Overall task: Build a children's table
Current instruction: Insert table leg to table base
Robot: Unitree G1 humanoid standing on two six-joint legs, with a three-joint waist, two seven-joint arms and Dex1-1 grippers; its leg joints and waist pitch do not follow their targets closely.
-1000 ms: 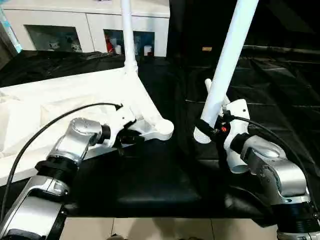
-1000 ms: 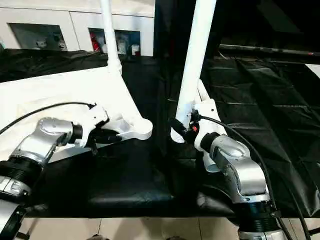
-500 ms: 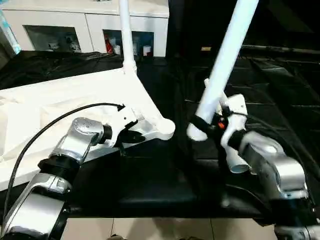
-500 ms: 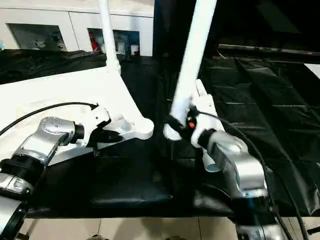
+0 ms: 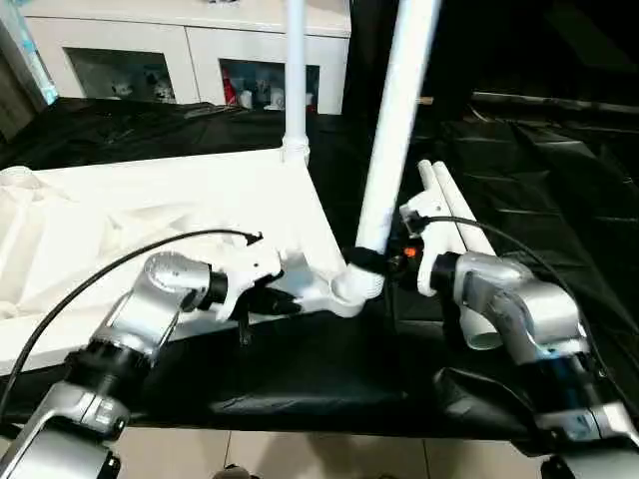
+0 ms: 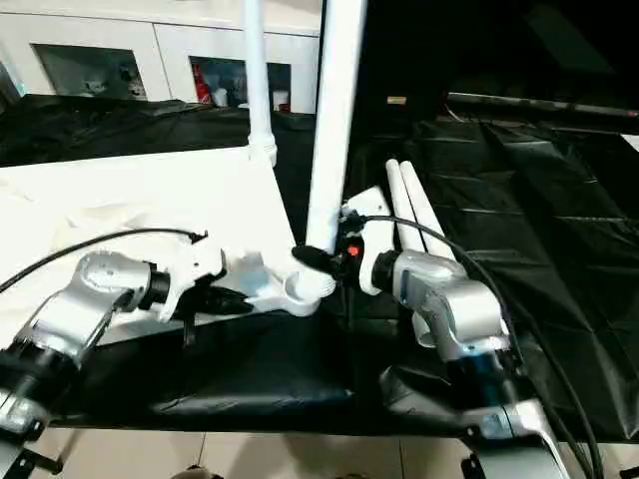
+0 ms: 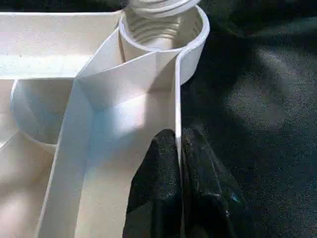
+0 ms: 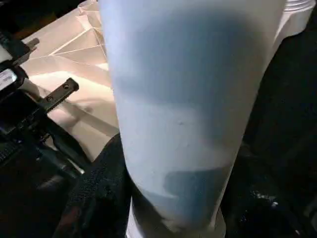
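Centre frame, the right gripper [image 5: 371, 261] is clamping a white tubular leg [image 5: 391, 130] low on its stiff, slick shaft, over the corner socket [image 7: 166, 30]. The left gripper [image 7: 179, 173] is pinching the tabletop's [image 5: 150, 215] thin rim; the light plastic probably needs steadying there.

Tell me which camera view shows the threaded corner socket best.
The left wrist view: the socket opens toward the camera, its inner threads plain, with the left gripper pinching the rim wall beside it. The head views show only its outside under the leg. In the right wrist view the leg hides it.
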